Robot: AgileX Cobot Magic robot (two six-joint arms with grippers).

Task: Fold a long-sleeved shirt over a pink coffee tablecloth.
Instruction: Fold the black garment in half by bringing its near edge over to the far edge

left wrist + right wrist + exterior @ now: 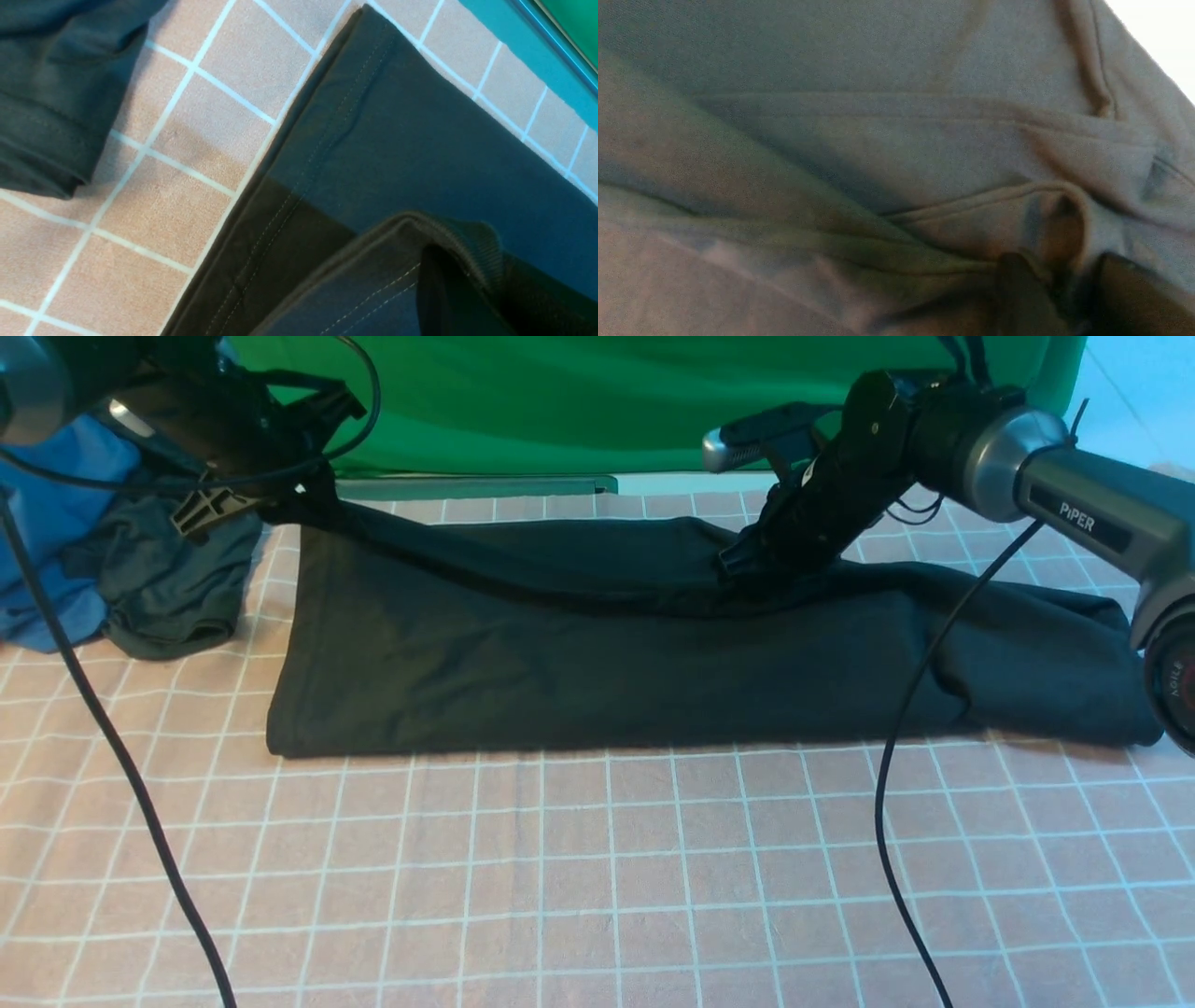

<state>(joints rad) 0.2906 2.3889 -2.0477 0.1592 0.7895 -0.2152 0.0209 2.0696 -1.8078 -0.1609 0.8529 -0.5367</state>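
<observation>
Front view: shirt [607, 653] lies in a long folded band across the far tablecloth [597, 877]. Left gripper [303, 490] is clamped on its far left corner, held raised. Right gripper [738, 565] sits on the shirt's far edge, fingers [1015, 298] slightly apart around a fold.

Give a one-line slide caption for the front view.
The left gripper holds up a corner of the long-sleeved shirt on the pink coffee tablecloth; right gripper rests on its far edge.
</observation>
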